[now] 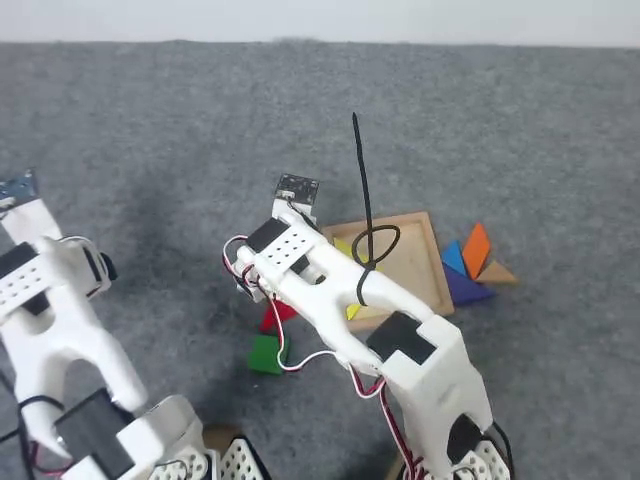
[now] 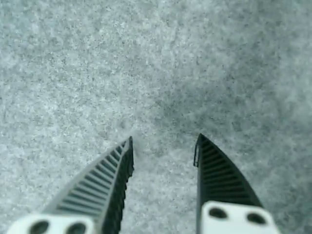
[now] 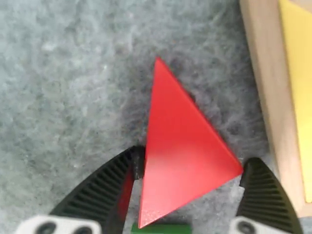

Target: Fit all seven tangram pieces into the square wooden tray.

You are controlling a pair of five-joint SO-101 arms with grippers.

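Note:
The square wooden tray [image 1: 420,255] lies right of centre with a yellow piece [image 1: 345,250] in its near-left part. A red triangle [image 1: 280,313] lies on the carpet just left of the tray. My right gripper [image 3: 192,163] is shut on this red triangle [image 3: 180,146], one finger against each side. The tray rim [image 3: 258,73] and the yellow piece [image 3: 297,73] are beside it. A green piece [image 1: 266,353] sits close in front of the red one. My left gripper [image 2: 163,146] hangs open over bare carpet at the far left.
Orange [image 1: 477,250], blue [image 1: 455,258], purple [image 1: 465,288] and tan [image 1: 497,272] pieces cluster against the tray's right side. A black cable tie [image 1: 360,180] sticks up from the right arm. The left arm [image 1: 50,290] stands at the left edge.

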